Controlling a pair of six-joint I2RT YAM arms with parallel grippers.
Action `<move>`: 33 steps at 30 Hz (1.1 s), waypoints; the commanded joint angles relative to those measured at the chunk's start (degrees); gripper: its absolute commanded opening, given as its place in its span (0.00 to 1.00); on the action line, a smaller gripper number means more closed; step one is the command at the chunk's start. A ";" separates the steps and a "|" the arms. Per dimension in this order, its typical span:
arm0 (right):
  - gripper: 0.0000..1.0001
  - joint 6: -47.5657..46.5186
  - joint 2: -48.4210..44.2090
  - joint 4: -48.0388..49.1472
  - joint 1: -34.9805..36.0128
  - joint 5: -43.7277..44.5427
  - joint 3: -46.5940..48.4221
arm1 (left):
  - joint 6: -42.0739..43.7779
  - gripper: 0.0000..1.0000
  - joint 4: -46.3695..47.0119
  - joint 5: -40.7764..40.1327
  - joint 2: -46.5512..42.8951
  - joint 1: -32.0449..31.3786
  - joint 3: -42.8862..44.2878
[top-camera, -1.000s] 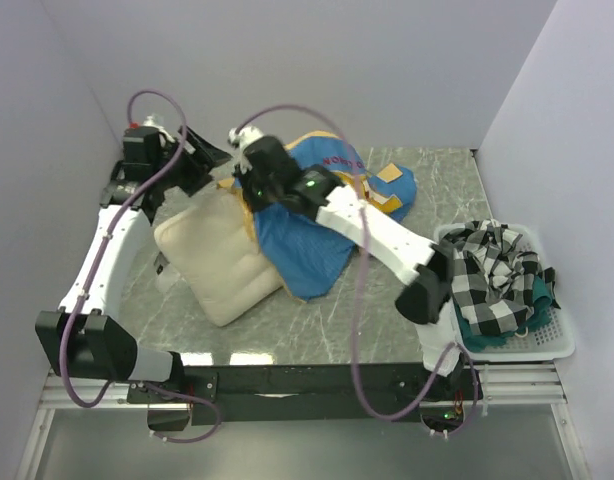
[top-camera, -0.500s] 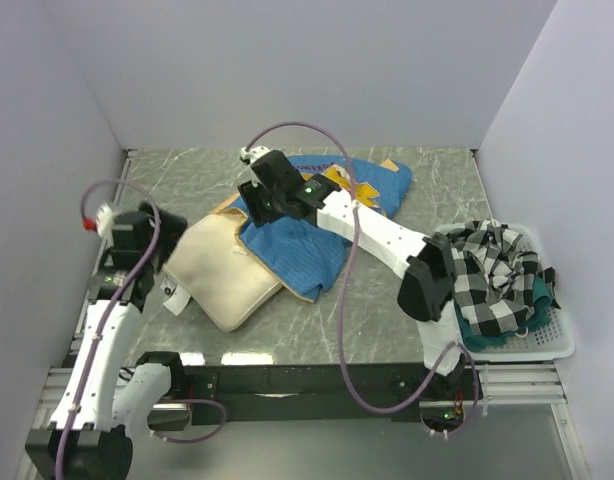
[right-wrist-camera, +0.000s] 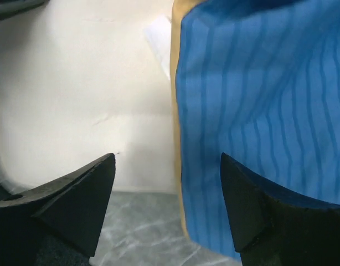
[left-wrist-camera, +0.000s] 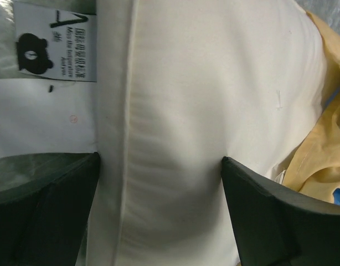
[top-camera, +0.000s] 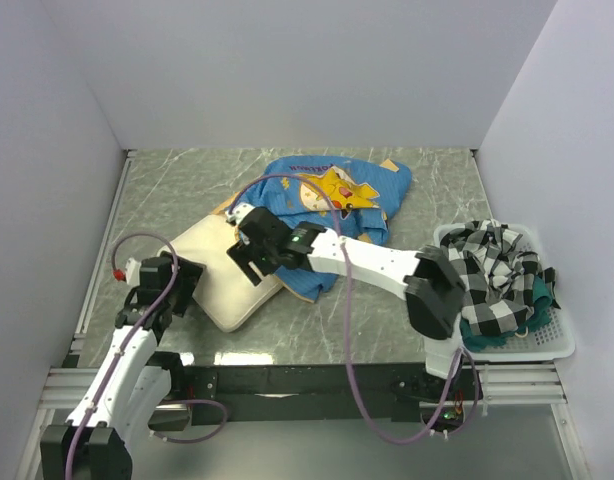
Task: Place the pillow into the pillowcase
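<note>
The cream pillow (top-camera: 215,292) lies flat at the table's front left, its right edge tucked under the pillowcase (top-camera: 332,195). The pillowcase is spread blue side up with its yellow cartoon character showing. My left gripper (top-camera: 191,286) is open at the pillow's near-left edge. In the left wrist view the gripper (left-wrist-camera: 159,166) straddles the pillow (left-wrist-camera: 186,83), beside the bear-print label (left-wrist-camera: 53,50). My right gripper (top-camera: 245,255) hangs open over the seam where the pillowcase (right-wrist-camera: 258,83) overlaps the pillow (right-wrist-camera: 76,83), holding nothing.
A white basket (top-camera: 547,346) at the right edge holds a black-and-white checked cloth (top-camera: 497,275) over something teal. White walls close in the grey marble table (top-camera: 167,190) on three sides. The right arm stretches across the table's middle.
The right gripper opened and let go of the pillowcase, which dropped flat, then moved nearer. The left arm swung from the back left down to the pillow's near-left edge.
</note>
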 commanded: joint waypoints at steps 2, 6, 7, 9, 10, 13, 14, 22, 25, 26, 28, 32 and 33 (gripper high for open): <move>0.62 0.35 9.29 -1.94 -1.74 9.80 10.16 | -0.58 0.90 15.95 5.71 3.32 -3.07 -4.24; 0.26 1.14 12.90 -5.11 -1.83 21.93 19.46 | 0.04 0.48 24.58 6.76 6.04 -6.06 -6.10; 0.19 1.23 13.87 -7.21 -1.83 23.43 21.50 | 0.48 0.32 25.63 6.77 6.83 -7.02 -5.92; 0.01 1.50 13.97 -9.59 -1.31 22.48 27.72 | 2.59 0.01 25.73 6.77 7.45 -8.17 -3.91; 0.00 1.50 13.62 -11.69 -0.17 20.39 30.02 | 3.46 0.01 25.47 6.77 7.37 -10.00 -2.94; 0.00 0.53 13.52 -15.99 2.91 18.35 41.96 | 7.42 0.01 25.47 3.96 6.23 -15.09 1.10; 0.00 -0.08 13.87 -17.15 5.70 17.82 45.83 | 8.91 0.01 25.56 3.26 5.96 -16.43 2.94; 0.00 -0.53 9.13 -9.44 12.67 16.41 49.57 | 4.80 0.01 25.99 -8.43 -0.70 -26.46 5.77; 0.00 -0.17 9.13 -10.56 12.58 17.29 46.31 | 1.90 0.01 19.02 -15.10 -2.12 -26.46 8.74; 0.00 0.00 9.30 -11.09 12.58 18.34 45.70 | -0.02 0.01 17.05 -16.95 -2.47 -26.46 9.54; 0.00 0.79 7.91 -11.53 11.97 20.97 42.19 | -0.57 0.01 13.37 -20.20 -3.79 -26.37 10.68; 0.27 4.73 1.50 -7.93 7.85 20.73 29.63 | -2.06 0.01 7.72 -22.41 -4.67 -26.37 13.15; 0.33 5.10 -0.52 -7.67 7.06 20.37 26.21 | -1.80 0.01 7.63 -22.41 -4.59 -26.37 13.06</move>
